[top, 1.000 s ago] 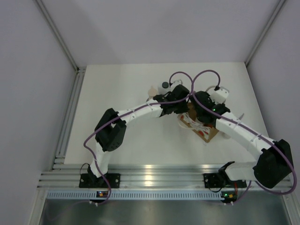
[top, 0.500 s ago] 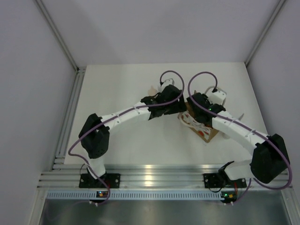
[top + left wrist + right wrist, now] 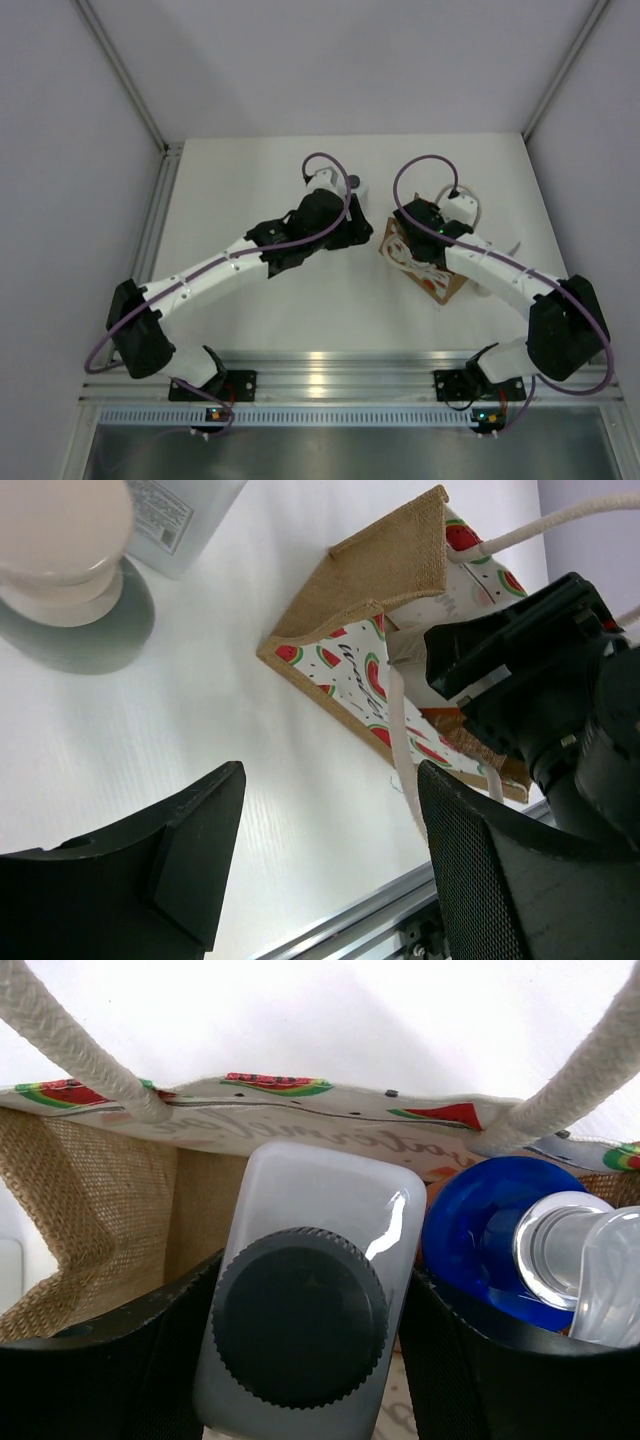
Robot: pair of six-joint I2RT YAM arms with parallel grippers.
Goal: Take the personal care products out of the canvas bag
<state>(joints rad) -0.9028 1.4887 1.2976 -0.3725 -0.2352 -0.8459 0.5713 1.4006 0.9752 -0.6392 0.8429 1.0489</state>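
Note:
The canvas bag (image 3: 432,276) stands right of centre, its watermelon-print side (image 3: 352,670) facing my left wrist camera. My right gripper (image 3: 410,230) reaches down into the bag and is shut on a white bottle with a dark cap (image 3: 300,1330), one finger pressed to each side. Beside that bottle in the bag sits a blue bottle with a clear top. My left gripper (image 3: 325,815) hangs open over bare table just left of the bag. The grey-green pump bottle (image 3: 62,540) stands on the table behind it. Another dark-capped bottle (image 3: 352,181) stands further back.
A clear plastic piece (image 3: 585,1260) tops the blue bottle inside the bag. The cream rope handles (image 3: 70,1045) arch over the bag's mouth, and one hangs down the printed side (image 3: 402,740). An aluminium rail (image 3: 320,375) runs along the near edge.
My left gripper has opened, and its arm has swung back and to the left, away from the bag. My right gripper has stayed inside the bag.

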